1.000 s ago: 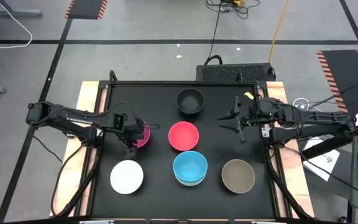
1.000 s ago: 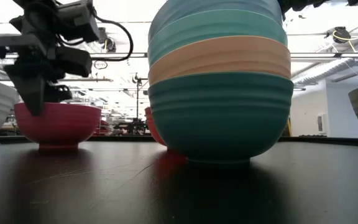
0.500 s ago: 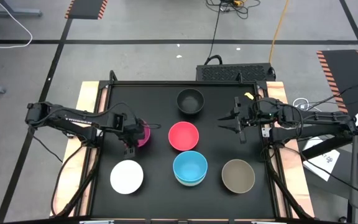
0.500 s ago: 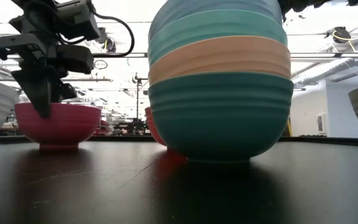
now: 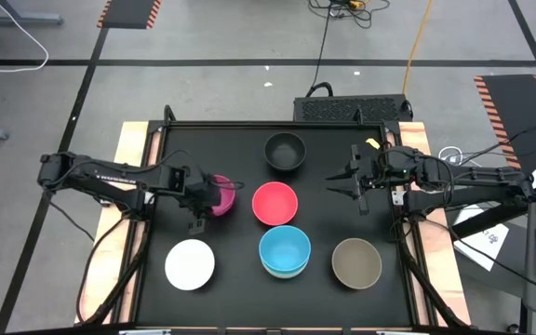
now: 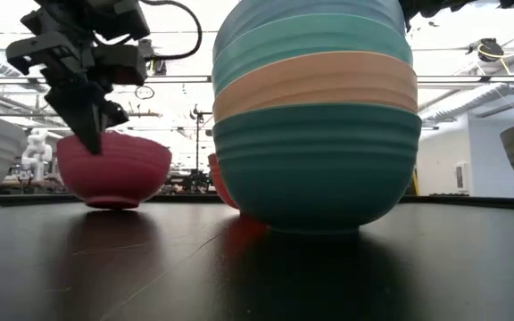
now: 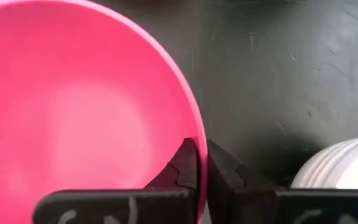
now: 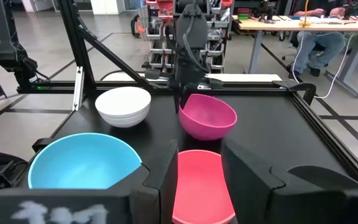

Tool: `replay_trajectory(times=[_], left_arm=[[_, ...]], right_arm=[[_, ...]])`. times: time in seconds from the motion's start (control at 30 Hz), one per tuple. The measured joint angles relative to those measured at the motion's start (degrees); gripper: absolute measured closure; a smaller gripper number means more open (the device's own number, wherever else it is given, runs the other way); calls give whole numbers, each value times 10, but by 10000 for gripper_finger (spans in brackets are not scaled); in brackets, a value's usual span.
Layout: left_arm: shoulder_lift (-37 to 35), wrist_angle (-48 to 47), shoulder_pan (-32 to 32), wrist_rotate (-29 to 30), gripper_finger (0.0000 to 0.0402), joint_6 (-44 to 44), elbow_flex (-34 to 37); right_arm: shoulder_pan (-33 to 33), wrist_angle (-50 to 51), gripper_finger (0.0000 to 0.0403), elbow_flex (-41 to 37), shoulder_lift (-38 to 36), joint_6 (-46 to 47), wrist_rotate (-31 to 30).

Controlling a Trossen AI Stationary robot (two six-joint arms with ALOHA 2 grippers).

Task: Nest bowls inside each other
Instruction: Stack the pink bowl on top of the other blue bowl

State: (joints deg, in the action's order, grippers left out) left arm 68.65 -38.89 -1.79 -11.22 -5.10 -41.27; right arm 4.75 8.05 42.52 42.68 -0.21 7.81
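While the stack of bowls point(image 6: 315, 116) fills the near table at six o'clock, the left gripper point(image 5: 196, 197) pinches the tilted magenta bowl point(image 5: 218, 195) at nine; the right gripper point(image 5: 348, 184), part-open and empty, hovers at three.

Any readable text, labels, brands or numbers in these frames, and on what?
None can be read.
Left gripper: pale marks on the bar at its base, too blurred to read.
Right gripper: a pale smear on its base bar, unreadable.
Paper sheet beside the table: dark print, too small to read.
Magenta bowl, white bowl: no markings visible.
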Motion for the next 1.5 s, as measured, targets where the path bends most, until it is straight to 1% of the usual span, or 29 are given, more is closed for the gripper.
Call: replay_trajectory(times=[0.1, 0.37, 0.53, 0.73, 0.83, 0.93, 1.07, 1.2, 1.5], left_arm=[[0, -5, -1, 7, 395, 1, -19], [0, -21, 12, 91, 396, 3, -66], [0, -33, 24, 105, 396, 7, -109], [17, -72, 49, 117, 396, 4, -194], [41, -107, 68, 143, 396, 4, -250], [72, -137, 86, 156, 396, 9, -305], [124, -159, 108, 157, 396, 19, -376], [180, -186, 124, 154, 396, 24, -441], [278, -217, 168, 112, 396, 31, -576]], right_arm=[[0, 3, 287, 0, 0, 0, 0], [0, 1, 287, -19, 0, 0, 0], [0, 0, 287, -28, 0, 0, 0], [0, -10, 287, -28, 0, 0, 0], [0, -13, 287, -28, 0, 0, 0], [0, -12, 287, -28, 0, 0, 0], [0, -14, 287, -28, 0, 5, 0], [0, -14, 287, -28, 0, 11, -1], [0, -11, 287, -28, 0, 17, -2]])
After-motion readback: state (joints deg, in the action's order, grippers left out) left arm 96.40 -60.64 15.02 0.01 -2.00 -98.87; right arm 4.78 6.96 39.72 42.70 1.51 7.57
